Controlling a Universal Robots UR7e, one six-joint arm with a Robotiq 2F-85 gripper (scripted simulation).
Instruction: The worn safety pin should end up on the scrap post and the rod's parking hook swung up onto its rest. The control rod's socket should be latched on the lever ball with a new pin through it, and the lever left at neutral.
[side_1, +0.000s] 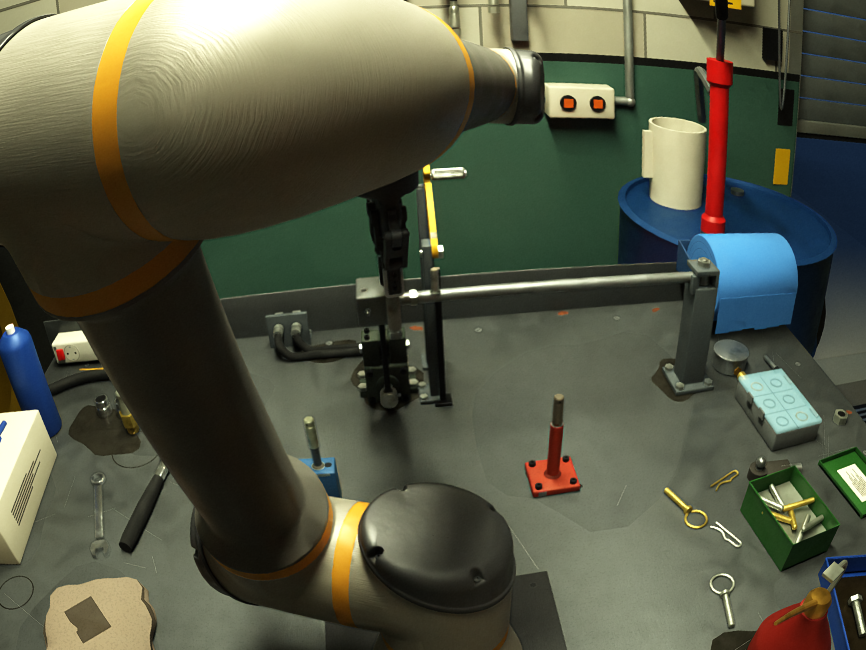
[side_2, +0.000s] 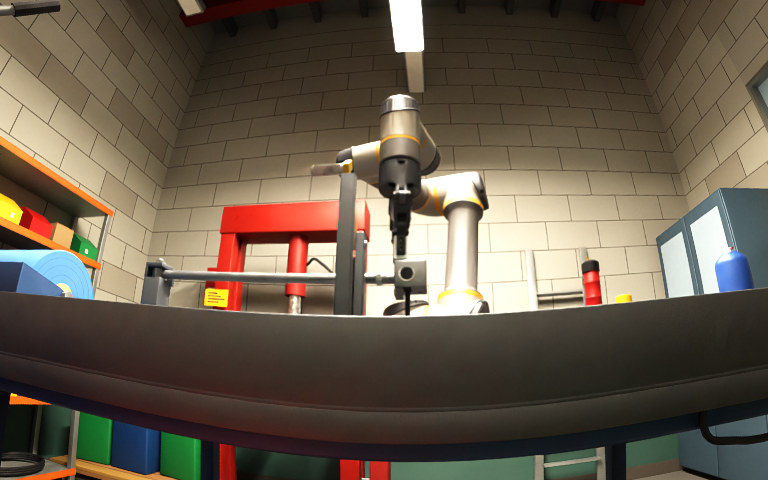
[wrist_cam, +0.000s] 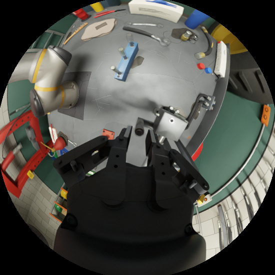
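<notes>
The lever (side_1: 387, 364) is partly hidden behind my gripper and the socket block; its dark top (wrist_cam: 138, 130) shows between my fingers. My gripper (side_1: 393, 274) hangs over the grey socket block (side_1: 371, 299) at the control rod's (side_1: 559, 285) left end, open and holding nothing. The socket block (side_2: 409, 275) shows an empty round hole. The rod runs right to a grey pivot post (side_1: 696, 322). The yellow parking hook (side_1: 431, 210) stands swung up along its post. The red scrap post (side_1: 555, 451) stands bare mid-table. A gold ring pin (side_1: 686, 509) and a silver ring pin (side_1: 725, 595) lie at the right.
A green bin (side_1: 788, 516) of small parts sits at the right edge, with loose clips beside it. A blue block with pegs (side_1: 322, 462) stands near my base. A pale blue box (side_1: 778, 407) lies by the pivot post. A wrench and a black handle lie at the left.
</notes>
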